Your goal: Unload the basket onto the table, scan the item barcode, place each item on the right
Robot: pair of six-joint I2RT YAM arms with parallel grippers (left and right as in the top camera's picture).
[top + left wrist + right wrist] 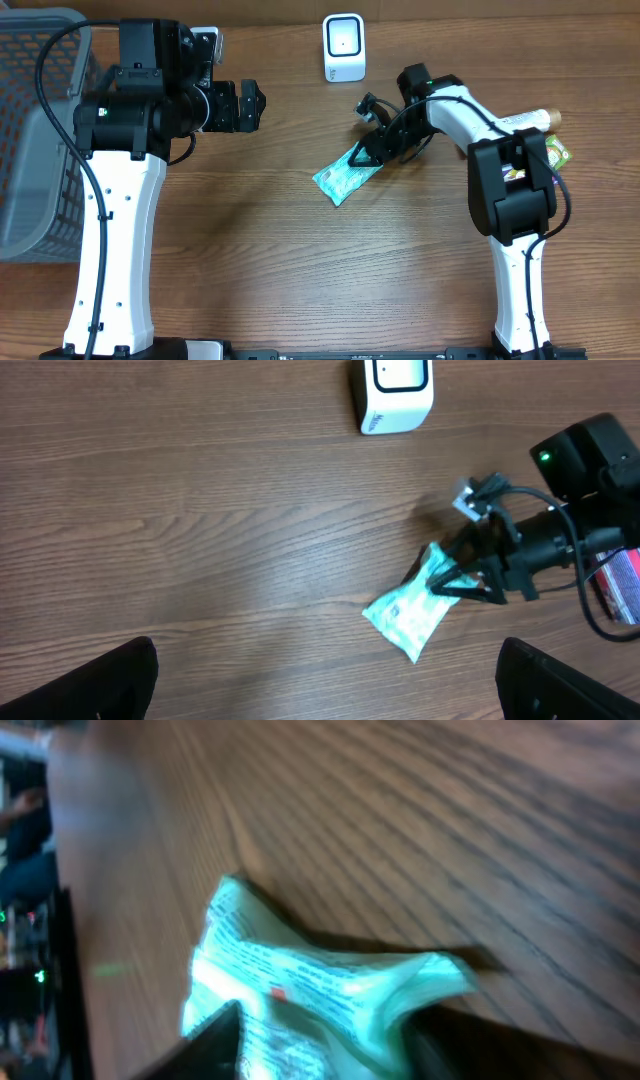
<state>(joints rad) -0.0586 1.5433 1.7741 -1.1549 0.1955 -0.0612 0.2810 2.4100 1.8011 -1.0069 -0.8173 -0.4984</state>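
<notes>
The item, a teal plastic packet (345,177) with printed text, lies on the wooden table at centre. My right gripper (372,150) is low over its upper right end. In the right wrist view the packet (310,985) buckles upward between the two dark fingers (205,1045), which press on it from both sides. From the left wrist view the same packet (410,612) shows with the right gripper (455,575) at its corner. A white barcode scanner (343,47) stands upright at the back centre. My left gripper (250,107) hovers open at the left, holding nothing.
A grey mesh basket (30,140) fills the far left edge. Beside the right arm's forearm lie a green packet (556,155) and a pale bottle-like item (535,119).
</notes>
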